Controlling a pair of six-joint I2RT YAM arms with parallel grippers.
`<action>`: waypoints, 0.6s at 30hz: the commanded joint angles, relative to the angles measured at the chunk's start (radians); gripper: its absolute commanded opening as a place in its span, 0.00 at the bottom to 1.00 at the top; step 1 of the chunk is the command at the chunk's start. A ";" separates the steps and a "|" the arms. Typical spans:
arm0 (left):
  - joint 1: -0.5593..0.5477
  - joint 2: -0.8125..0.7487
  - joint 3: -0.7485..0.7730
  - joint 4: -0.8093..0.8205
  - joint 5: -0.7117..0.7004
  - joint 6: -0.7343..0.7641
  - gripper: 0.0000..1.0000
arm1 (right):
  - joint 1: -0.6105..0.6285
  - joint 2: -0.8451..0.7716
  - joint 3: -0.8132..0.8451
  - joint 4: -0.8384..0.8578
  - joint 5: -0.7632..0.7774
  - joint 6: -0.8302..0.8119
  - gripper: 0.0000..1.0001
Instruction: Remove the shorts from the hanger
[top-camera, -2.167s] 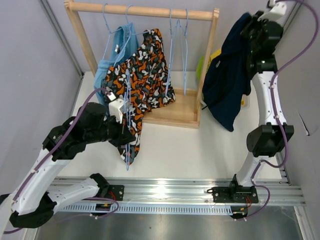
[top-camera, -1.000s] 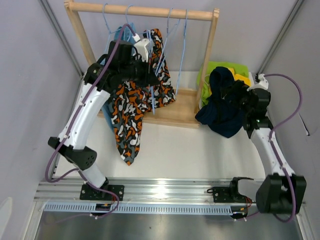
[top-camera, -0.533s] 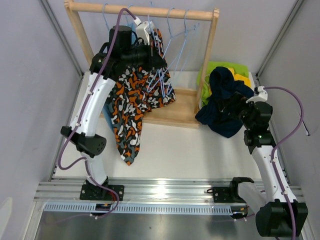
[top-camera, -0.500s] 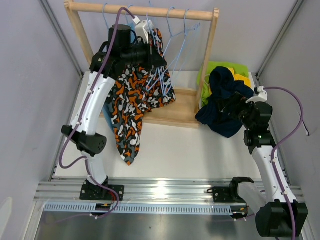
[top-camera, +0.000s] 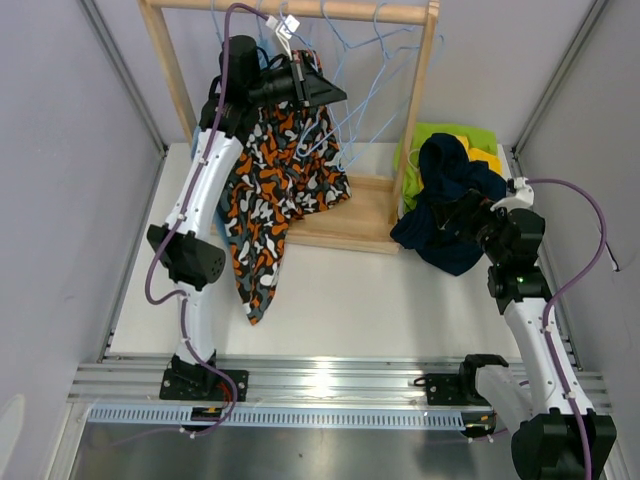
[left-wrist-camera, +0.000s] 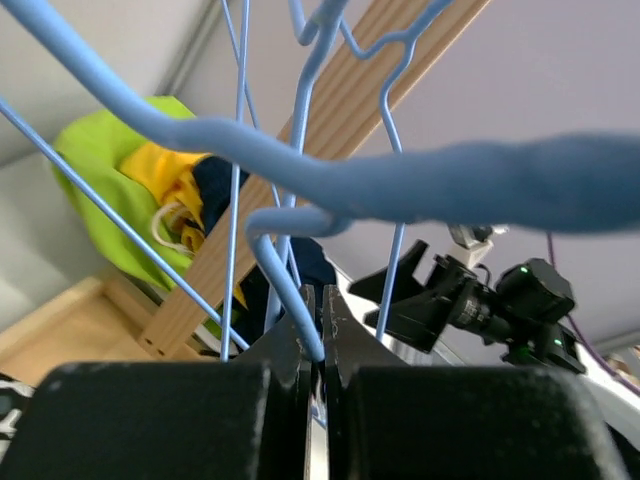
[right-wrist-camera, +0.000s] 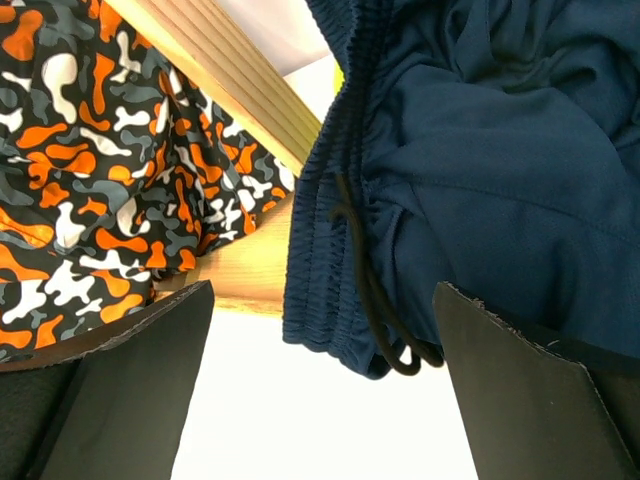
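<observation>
Your left hand (left-wrist-camera: 320, 318) is pinched together on a blue hanger (left-wrist-camera: 285, 280), camouflage shorts (top-camera: 270, 200) hanging below it. Your right hand (right-wrist-camera: 322, 300) gapes apart at the navy shorts (top-camera: 445, 215), heaped on the desk (top-camera: 340, 290).

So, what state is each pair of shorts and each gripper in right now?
camouflage shorts: hanging on the rack.
navy shorts: taken down, heaped on the table.
lime green shorts: heaped, partly under the navy pair.
yellow shorts: in that heap, mostly covered.
left gripper: shut on a blue hanger.
right gripper: open, empty.
</observation>
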 joint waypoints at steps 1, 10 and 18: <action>0.006 0.004 0.016 0.097 0.079 -0.090 0.00 | 0.005 -0.021 -0.010 0.023 -0.011 -0.007 0.99; -0.007 -0.037 -0.083 0.016 0.078 -0.067 0.00 | 0.040 -0.035 -0.020 0.038 -0.025 0.024 1.00; 0.013 -0.017 -0.114 -0.180 -0.040 -0.013 0.00 | 0.043 -0.079 -0.024 0.006 -0.021 0.016 1.00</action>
